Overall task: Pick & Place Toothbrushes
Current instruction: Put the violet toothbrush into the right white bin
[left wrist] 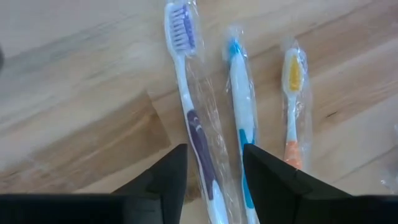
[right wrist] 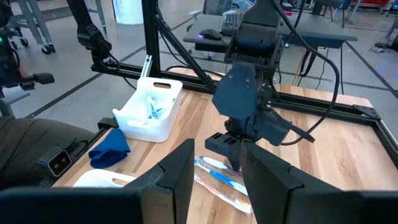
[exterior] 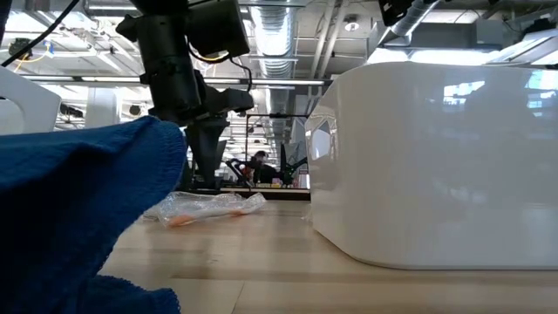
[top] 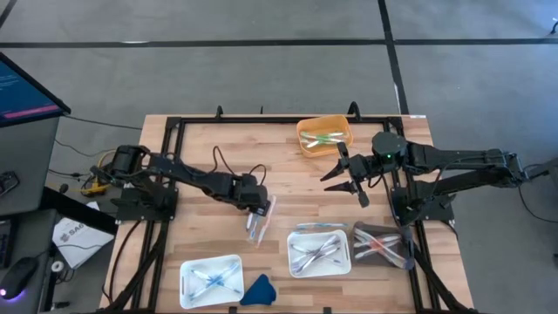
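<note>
High view: wooden table [top: 209, 139] with the left arm reaching to mid-table, its left gripper [top: 255, 212] poised directly over three wrapped toothbrushes lying loose on the bare wood, between the two white bins at the near edge, the left bin [top: 210, 281] and the middle bin [top: 319, 253]. Left wrist view: the fingers [left wrist: 169, 177] stand apart, holding nothing, astride the purple-handled toothbrush [left wrist: 194, 118]; the blue toothbrush [left wrist: 241, 106] lies just beside it, then the orange toothbrush [left wrist: 291, 106]. All three lie roughly parallel, long axes running straight out from the gripper, bristle heads pointing away from it and handles toward it, so the jaws already span the purple handle crosswise. The left arm is plainly the nearer. The right gripper [top: 346, 181] hangs well to the right, near the orange bin [top: 324, 136] at the far edge, fingers parted and empty. Other toothbrushes sit in the bins, the clear bin [top: 381, 244] at near right included.
</note>
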